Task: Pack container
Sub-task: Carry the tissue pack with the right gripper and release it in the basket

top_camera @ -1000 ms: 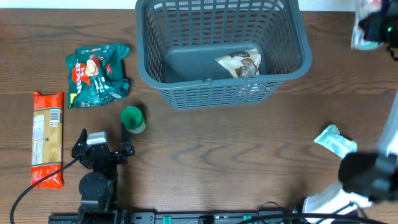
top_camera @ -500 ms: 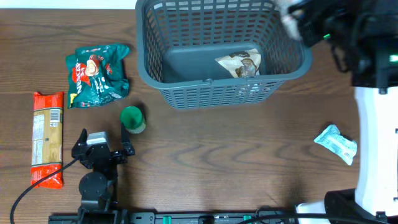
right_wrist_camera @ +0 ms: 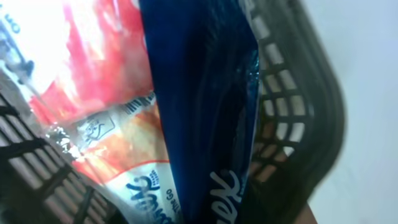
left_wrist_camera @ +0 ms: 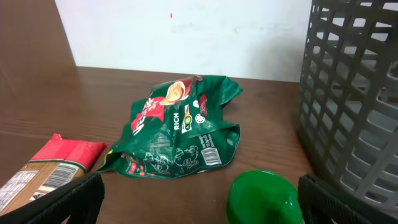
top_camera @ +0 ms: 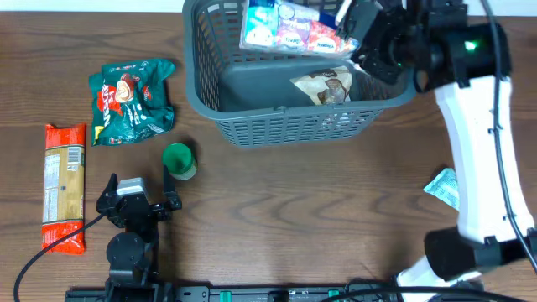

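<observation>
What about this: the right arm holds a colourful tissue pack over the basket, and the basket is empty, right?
Not empty: the overhead view shows a brown-and-white packet lying in the container. The right gripper does hold the colourful tissue pack over it.

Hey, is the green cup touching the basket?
Apart. The overhead view shows a strip of bare table between the green cup and the near wall of the basket.

Just ahead of the left gripper (top_camera: 140,189), off its right finger, stands a green cup (top_camera: 178,160); a green snack bag (top_camera: 132,101) lies farther ahead-left. Bare table (top_camera: 277,197) opens to its right. Below the right gripper (top_camera: 351,32) and its clamped colourful pack (top_camera: 289,27), a brown pack (top_camera: 323,86) covers part of the container (top_camera: 294,127) floor; the floor to the left is free.
</observation>
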`<state>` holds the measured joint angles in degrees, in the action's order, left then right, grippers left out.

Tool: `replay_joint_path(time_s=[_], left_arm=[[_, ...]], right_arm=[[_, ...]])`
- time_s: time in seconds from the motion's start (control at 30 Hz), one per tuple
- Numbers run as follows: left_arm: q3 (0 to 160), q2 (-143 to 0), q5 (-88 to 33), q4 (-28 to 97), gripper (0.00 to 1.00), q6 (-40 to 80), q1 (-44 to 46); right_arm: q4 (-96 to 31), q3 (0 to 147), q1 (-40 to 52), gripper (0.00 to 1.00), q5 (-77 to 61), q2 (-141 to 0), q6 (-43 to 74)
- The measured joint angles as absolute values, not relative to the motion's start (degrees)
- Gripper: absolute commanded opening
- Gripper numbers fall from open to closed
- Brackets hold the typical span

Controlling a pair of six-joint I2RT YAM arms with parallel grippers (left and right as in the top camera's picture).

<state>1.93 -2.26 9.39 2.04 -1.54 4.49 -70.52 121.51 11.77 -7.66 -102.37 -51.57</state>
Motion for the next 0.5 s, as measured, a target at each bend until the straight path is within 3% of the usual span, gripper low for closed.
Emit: replay_joint_path(time_s=[0.5], left_arm=[[1.9,-2.3,9.4,2.0,0.99,-1.5,4.5]], right_arm=[[-71.2,121.5,14.1,0.01,-7.7,-112.9,-57.8]])
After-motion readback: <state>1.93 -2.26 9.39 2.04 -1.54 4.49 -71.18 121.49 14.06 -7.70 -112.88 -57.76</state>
